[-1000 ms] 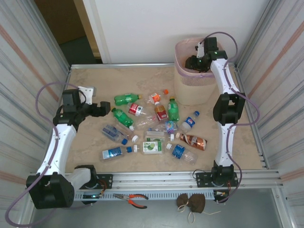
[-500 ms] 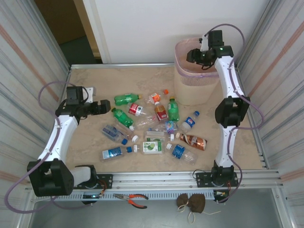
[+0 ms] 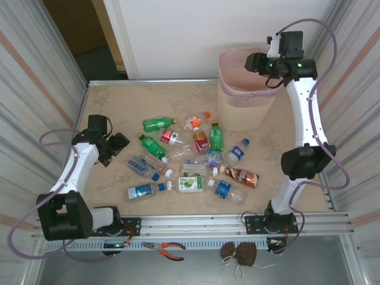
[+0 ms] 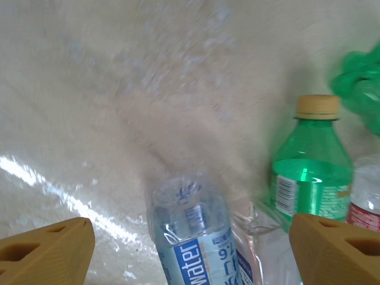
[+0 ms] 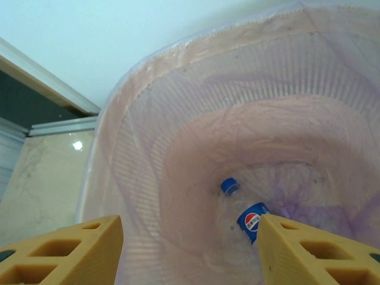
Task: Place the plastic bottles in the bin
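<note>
The top camera sits high behind the arm bases (image 3: 270, 222), looking down and forward over the whole table (image 3: 119, 101), bottles (image 3: 202, 141) in the middle, bin (image 3: 237, 116) at the far right. The left wrist camera is low and close, facing across the table at a water bottle (image 4: 193, 249) and a green bottle (image 4: 309, 178) from that cluster. The right wrist camera looks down into the same bin from just above its rim

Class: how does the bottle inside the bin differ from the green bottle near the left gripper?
The bottle inside the bin is clear with a blue cap and blue label; the green bottle has a tan cap. The first lies in the bin; the second on the table. Both are capped.
</note>
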{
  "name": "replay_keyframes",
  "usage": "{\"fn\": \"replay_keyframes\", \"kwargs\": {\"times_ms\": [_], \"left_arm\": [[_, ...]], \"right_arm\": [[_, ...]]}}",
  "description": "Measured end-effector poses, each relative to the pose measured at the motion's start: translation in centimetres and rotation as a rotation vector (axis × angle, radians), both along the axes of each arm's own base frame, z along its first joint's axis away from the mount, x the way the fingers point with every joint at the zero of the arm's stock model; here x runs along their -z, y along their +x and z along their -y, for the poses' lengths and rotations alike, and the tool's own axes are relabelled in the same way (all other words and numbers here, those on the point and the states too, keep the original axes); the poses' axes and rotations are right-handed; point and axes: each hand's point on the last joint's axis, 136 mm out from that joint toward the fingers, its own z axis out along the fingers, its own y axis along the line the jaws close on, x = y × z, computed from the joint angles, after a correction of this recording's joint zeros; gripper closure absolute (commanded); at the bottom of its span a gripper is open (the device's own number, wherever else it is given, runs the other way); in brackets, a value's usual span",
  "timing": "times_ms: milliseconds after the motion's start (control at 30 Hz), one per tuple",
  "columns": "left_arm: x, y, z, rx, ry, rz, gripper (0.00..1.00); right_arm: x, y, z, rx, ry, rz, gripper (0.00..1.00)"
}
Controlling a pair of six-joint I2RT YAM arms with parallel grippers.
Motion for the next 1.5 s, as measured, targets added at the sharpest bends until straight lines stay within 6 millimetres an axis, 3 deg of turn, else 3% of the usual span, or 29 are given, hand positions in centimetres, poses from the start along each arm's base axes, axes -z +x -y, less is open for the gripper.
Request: {"fn": "replay_keyframes", "kwargs": {"times_ms": [200,533,833,1200,1367,1500], "left_arm": [[3.5,-1.0,1.2,-0.108,-0.113,-0.137,0.18],[5.9,0.1,3.0,-0.153,-0.222,-0.198,0.18],[7.6,0.2,4.3,-0.161,-0.266,-0.250,0.37],[6.5,-0.4,3.8,-0.170,-0.251,-0.236,0.47],[4.2,-0.5,2.7,-0.176,-0.239,-0.174,0.52],[0.9,0.1,2.2,-0.124,-0.216,-0.054,0.53]], "right_arm": [[0.0,-2.3,0.2,0.007,-0.001,-0.002,0.39],[0.5,-3.9,0.7,0.032,-0.001,-0.016,0.39],[0.3,-4.9,0.9,0.042,-0.007,-0.014,0.38],[-0.8,-6.0,1.3,0.059,-0.016,0.012,0.38],[-1.0,-6.2,1.4,0.061,-0.017,0.017,0.38],[-1.3,-6.7,1.3,0.054,-0.011,0.026,0.38]]}}
